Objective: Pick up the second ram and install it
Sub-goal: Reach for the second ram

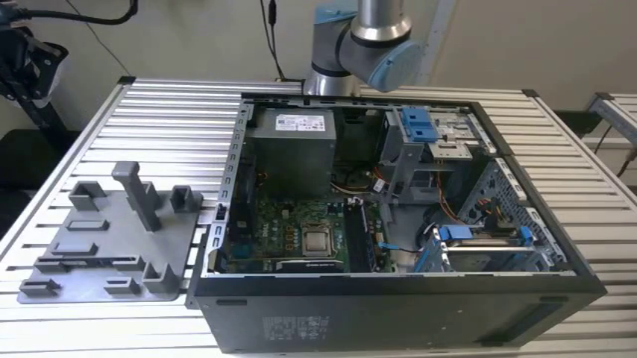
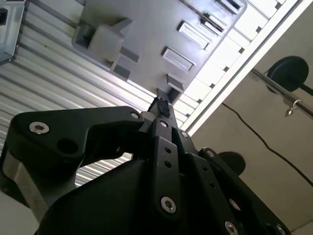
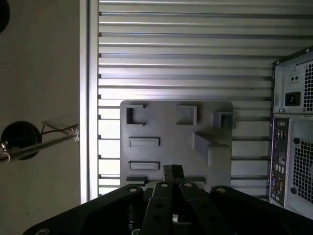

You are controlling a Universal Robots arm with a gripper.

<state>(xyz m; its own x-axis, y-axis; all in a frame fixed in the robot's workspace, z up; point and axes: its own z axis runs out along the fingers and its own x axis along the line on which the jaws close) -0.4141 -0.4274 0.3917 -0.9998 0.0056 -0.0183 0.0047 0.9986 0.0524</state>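
My gripper hangs high over the grey holder tray, which lies on the ribbed table. Its fingers are pressed together with nothing visible between them. The tray sits at the exterior view's left, beside the open computer case, and one pair of its slots holds a thin, dark, long strip. Inside the case, dark long strips stand next to the processor socket on the motherboard. I cannot tell whether one of them is the second ram.
The arm's base joint rises behind the case. A power supply and blue-clipped drive cages crowd the case's far side. The case's rear panel borders the tray. A stand and cable are beyond the table edge.
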